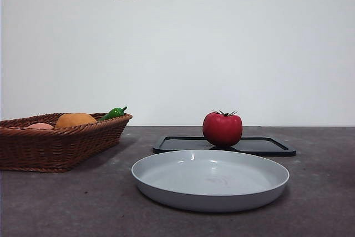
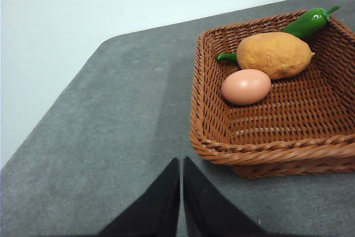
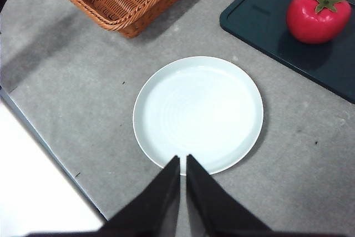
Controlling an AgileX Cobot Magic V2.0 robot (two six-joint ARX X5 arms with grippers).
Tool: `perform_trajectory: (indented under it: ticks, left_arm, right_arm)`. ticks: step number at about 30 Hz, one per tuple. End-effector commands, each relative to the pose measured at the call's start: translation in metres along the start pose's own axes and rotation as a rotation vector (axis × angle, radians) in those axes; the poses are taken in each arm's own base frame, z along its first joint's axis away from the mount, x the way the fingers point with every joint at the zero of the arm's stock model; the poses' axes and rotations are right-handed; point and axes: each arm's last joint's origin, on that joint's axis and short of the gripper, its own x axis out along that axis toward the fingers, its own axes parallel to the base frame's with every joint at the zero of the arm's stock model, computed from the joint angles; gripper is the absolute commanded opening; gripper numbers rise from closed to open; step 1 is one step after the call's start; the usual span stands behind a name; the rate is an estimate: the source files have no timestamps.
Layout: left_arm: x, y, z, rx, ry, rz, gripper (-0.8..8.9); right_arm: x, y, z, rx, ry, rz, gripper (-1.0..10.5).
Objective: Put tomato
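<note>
hovering with jaws pressed together, the right gripper (image 3: 182, 162) hangs over the pale plate (image 3: 166, 81). the left gripper (image 2: 181, 165), also closed, sits beside the wicker basket (image 2: 211, 142) holding an egg (image 2: 246, 86). the tomato (image 3: 318, 14) rests on the dark tray (image 3: 260, 15), beyond the plate, nothing between.
</note>
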Motion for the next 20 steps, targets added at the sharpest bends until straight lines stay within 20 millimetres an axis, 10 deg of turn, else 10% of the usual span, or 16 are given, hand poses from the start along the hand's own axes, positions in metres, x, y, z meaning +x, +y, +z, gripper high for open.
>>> perform_trajectory:
  ticks: [1, 20]
  left_arm:
    - [0.0008, -0.0009, -0.0058, -0.025, 0.037, -0.002, 0.08]
    - [0.0008, -0.0009, -0.0054, -0.049, 0.034, -0.001, 0.08]
  right_arm:
    - [0.0013, 0.0008, 0.0018, 0.005, -0.004, 0.007, 0.1]
    - [0.0013, 0.0008, 0.0018, 0.005, -0.004, 0.007, 0.1]
